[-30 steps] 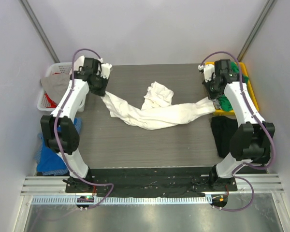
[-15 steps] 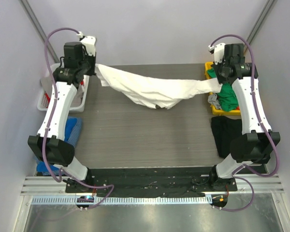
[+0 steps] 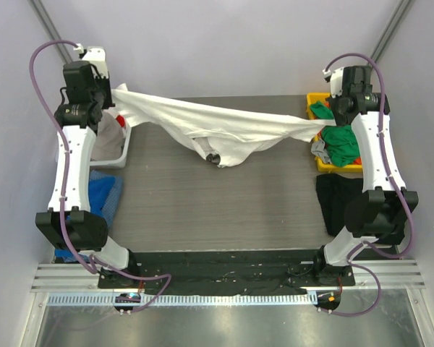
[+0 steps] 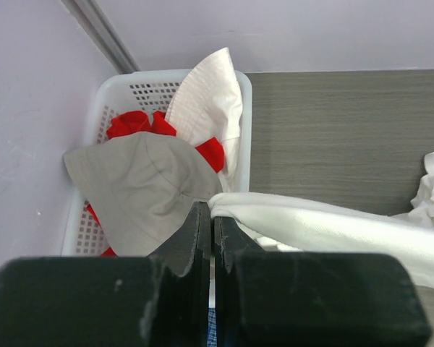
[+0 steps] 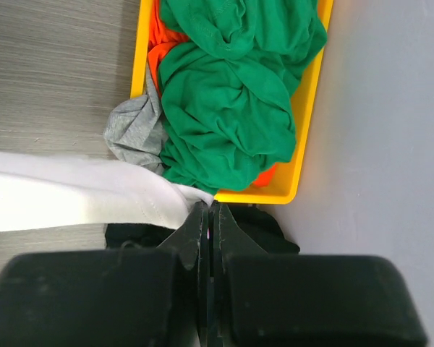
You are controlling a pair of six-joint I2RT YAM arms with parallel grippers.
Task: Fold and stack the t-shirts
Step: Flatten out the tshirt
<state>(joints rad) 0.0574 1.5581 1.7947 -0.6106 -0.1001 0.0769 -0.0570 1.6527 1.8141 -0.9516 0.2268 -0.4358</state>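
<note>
A: Where's the white shirt (image 3: 202, 119)?
B: Up in the air, strung across the far half of the table (image 3: 217, 210) between both arms. The middle sags. The lowest fold hangs just over the table or brushes it, can't tell which.
A: Grippers?
B: Both pinched tight. The left gripper (image 4: 211, 217) has one bunched edge, out over the white basket (image 4: 101, 108). The right gripper (image 5: 208, 211) has the other end, beside the yellow bin (image 5: 264, 195). Jaws nearly meet on both, only thin cloth between.
A: Looks?
B: Plain white, pulled into a rope near each grip, wider and creased in the middle. There's a small dark mark on the hanging fold, likely the print. It isn't spread flat and no fold is made yet.
A: Handling?
B: Light, limp, thin. It won't hold a shape and drapes wherever nothing supports it. Not fragile and not slippery, but a pinch on a bunched edge may catch several layers. I'd judge the better holds are two corners of one edge — shoulders or hem — so it opens flat when lowered.
A: Other shirts?
B: The green shirts (image 5: 231, 94) are heaped in the bin. The black shirt (image 3: 336, 199) lies at the table's right edge, near the right arm's base — neither is in a gripper.
</note>
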